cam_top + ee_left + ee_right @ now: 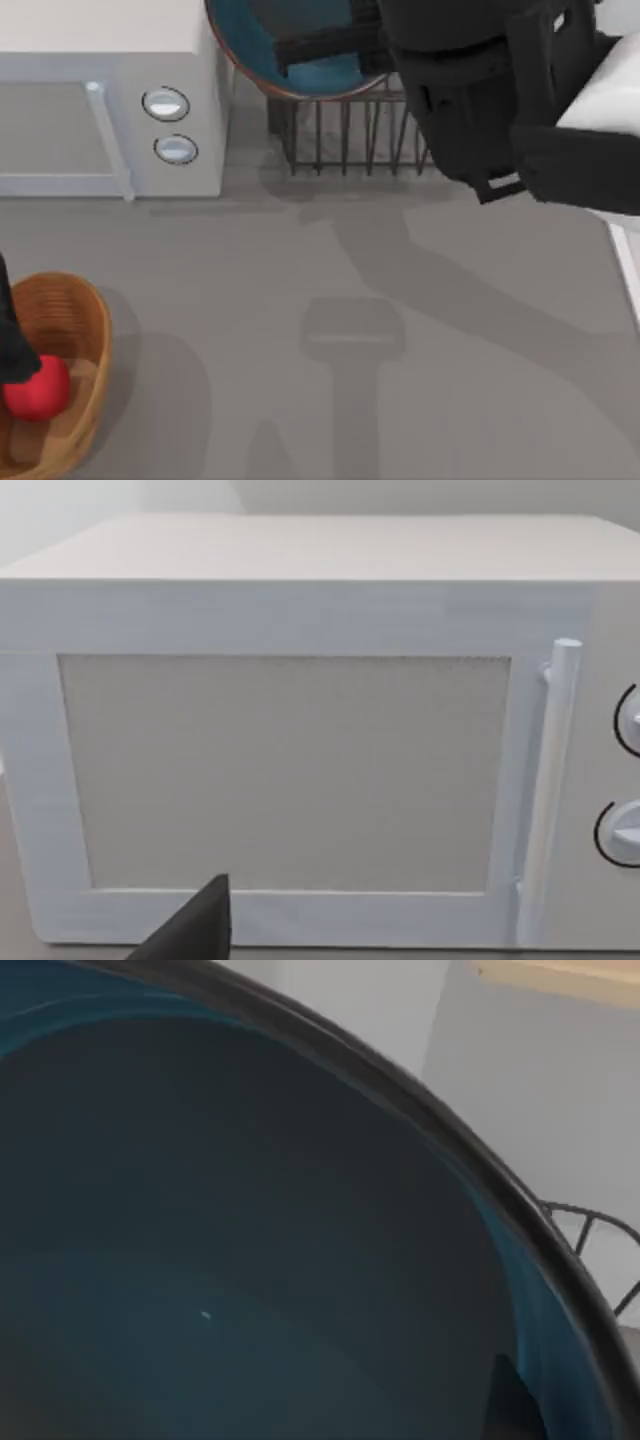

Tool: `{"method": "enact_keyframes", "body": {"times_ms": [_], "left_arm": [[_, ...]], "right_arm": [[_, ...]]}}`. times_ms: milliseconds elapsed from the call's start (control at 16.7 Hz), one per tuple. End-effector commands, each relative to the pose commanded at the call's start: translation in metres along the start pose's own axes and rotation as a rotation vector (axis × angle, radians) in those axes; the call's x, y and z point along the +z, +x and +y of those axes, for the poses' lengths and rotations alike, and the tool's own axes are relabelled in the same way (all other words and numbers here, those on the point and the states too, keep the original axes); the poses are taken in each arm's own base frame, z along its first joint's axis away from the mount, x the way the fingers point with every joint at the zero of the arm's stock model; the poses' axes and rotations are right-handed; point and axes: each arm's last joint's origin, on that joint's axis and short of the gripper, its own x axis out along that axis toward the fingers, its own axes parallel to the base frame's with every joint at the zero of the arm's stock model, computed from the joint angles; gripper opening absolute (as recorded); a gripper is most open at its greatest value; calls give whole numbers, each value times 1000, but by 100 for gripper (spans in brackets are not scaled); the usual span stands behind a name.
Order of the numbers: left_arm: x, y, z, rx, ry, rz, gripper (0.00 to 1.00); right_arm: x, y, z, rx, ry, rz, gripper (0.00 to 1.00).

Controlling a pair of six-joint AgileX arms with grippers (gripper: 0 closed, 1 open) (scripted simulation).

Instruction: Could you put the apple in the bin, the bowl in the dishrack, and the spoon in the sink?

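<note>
Top view has the bowl [300, 50] over the dishrack [345, 135] at the desk's [400, 300] far edge, the right arm's pincer [330, 50] at it; whether it clamps the bowl cannot be told. Left of the rack stands the microwave [110, 100]. The apple [38, 388] lies in the bin [70, 320] at the near left, with the left arm beside it.

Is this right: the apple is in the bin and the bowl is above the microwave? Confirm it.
Not quite. The apple does sit in the bin, but the top view shows the bowl above the dishrack, not the microwave.
</note>
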Motion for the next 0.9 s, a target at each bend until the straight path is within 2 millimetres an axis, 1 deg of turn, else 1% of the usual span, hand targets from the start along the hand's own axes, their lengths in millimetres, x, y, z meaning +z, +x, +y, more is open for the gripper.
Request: {"method": "enact_keyframes", "body": {"times_ms": [120,240,300,420,540,720,780,900], "left_arm": [[0,0,0,0,0,0,100],[0,0,0,0,0,0,100],[0,0,0,0,0,0,100],[0,0,0,0,0,0,100],[0,0,0,0,0,0,100],[0,0,0,0,0,0,100],[0,0,0,0,0,0,100],[0,0,0,0,0,0,100]], "right_arm": [[22,-22,-1,-52,61,-130,0],[38,-41,-5,-91,117,-209,0],[44,-48,-7,-103,136,-232,0],[47,-52,-8,-111,151,-247,0],[47,-52,-8,-111,151,-247,0],[45,-45,-6,-114,149,-244,0],[42,-37,-2,-114,149,-243,0],[32,-9,9,-115,146,-240,0]]}}
